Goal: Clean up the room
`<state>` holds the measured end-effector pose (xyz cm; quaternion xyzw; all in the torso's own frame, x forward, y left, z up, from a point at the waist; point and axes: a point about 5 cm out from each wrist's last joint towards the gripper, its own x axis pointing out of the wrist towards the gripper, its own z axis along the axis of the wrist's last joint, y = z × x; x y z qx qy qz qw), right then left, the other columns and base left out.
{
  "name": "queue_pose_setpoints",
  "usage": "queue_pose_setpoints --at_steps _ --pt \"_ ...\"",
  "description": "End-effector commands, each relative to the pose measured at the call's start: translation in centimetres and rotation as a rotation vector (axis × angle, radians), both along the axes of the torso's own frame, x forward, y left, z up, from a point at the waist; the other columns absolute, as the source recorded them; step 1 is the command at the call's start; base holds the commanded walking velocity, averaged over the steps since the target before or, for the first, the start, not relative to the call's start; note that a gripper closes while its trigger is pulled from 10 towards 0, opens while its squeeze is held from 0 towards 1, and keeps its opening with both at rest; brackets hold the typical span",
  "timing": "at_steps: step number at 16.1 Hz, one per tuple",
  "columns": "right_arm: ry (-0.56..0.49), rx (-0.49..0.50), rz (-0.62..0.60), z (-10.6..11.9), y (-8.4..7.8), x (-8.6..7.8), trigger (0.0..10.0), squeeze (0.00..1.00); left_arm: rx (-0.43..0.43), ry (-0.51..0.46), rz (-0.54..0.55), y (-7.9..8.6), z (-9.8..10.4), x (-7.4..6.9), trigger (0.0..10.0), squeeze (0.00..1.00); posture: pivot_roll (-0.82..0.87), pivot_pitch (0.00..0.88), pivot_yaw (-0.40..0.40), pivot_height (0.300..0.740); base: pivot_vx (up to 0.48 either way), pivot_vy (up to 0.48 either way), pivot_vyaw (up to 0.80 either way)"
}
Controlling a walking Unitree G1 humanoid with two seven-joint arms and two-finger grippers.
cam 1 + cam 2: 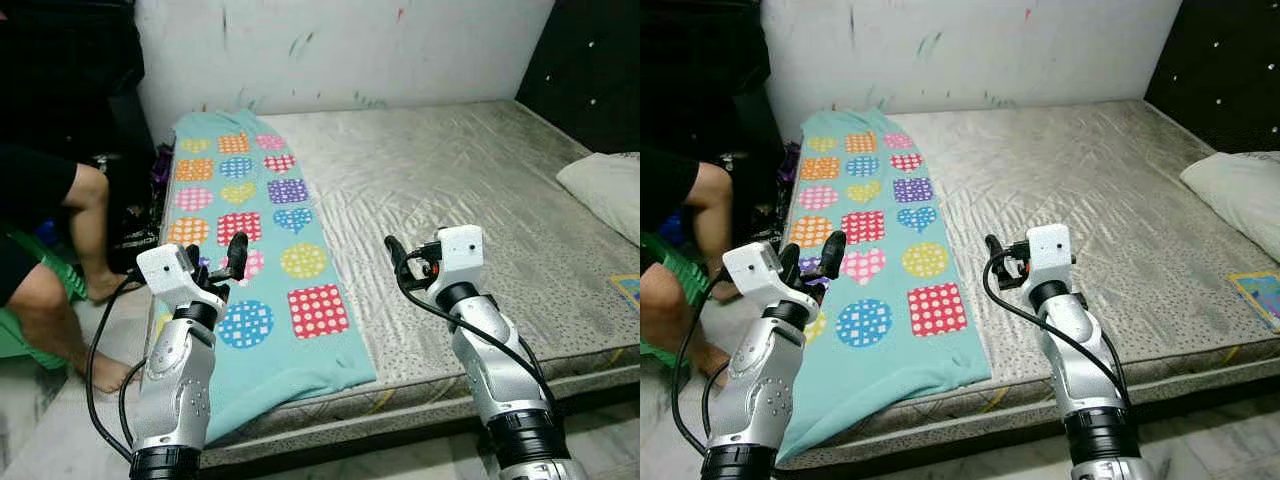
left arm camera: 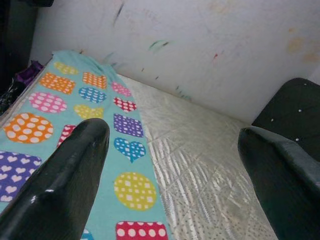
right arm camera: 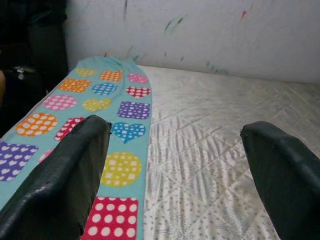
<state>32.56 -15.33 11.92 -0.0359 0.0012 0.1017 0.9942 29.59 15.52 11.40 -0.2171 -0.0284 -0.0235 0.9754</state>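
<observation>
A teal blanket (image 1: pixel 255 240) with coloured dotted squares, circles and hearts lies flat along the left side of a grey quilted mattress (image 1: pixel 450 190). Its near end hangs over the bed's front edge. My left gripper (image 1: pixel 215 255) hovers open over the blanket's near left part, holding nothing. In the left wrist view both black fingers (image 2: pixel 60 185) frame the blanket (image 2: pixel 125 145) and mattress. My right gripper (image 1: pixel 400 255) is open above the bare mattress, just right of the blanket's edge. Its fingers (image 3: pixel 65 180) are wide apart in the right wrist view, with the blanket (image 3: pixel 115 130) ahead.
A person (image 1: pixel 50 230) sits at the left beside the bed on a green stool (image 1: pixel 20 335), bare feet on the floor. A white pillow (image 1: pixel 610 190) lies at the bed's right edge, with a colourful flat item (image 1: pixel 628 288) below it. A dark headboard (image 1: pixel 590 60) stands at the back right.
</observation>
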Motion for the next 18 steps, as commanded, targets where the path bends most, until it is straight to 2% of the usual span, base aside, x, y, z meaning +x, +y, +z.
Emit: queue_pose_setpoints --at_steps 1,7,14,15,18 --pt "-0.014 -0.002 0.003 0.39 0.04 0.09 10.0 0.0 0.0 -0.006 -0.009 -0.03 0.17 -0.01 10.0 0.0 -0.06 0.0 -0.002 0.74 0.0 0.0 0.0" --pt "-0.01 0.001 0.001 0.32 0.01 0.05 10.0 0.0 -0.001 -0.007 -0.004 -0.01 0.27 0.02 10.0 0.0 -0.06 0.0 -0.004 0.74 0.0 0.472 0.0" --pt "-0.018 -0.004 0.017 0.34 0.34 -0.09 10.0 0.0 0.006 -0.006 0.011 0.21 0.32 0.07 10.0 0.0 -0.06 0.002 -0.004 0.74 0.0 0.0 0.0" --pt "-0.029 -0.031 0.019 0.46 0.34 -0.1 10.0 0.0 0.006 -0.006 0.012 0.21 0.31 0.06 10.0 0.0 -0.06 0.002 -0.004 0.74 0.0 0.0 0.7" --pt "-0.021 -0.011 0.011 0.37 0.44 -0.11 10.0 0.0 0.007 -0.006 0.014 0.21 0.37 0.04 10.0 0.0 -0.06 0.01 -0.004 0.74 0.0 0.0 0.8"
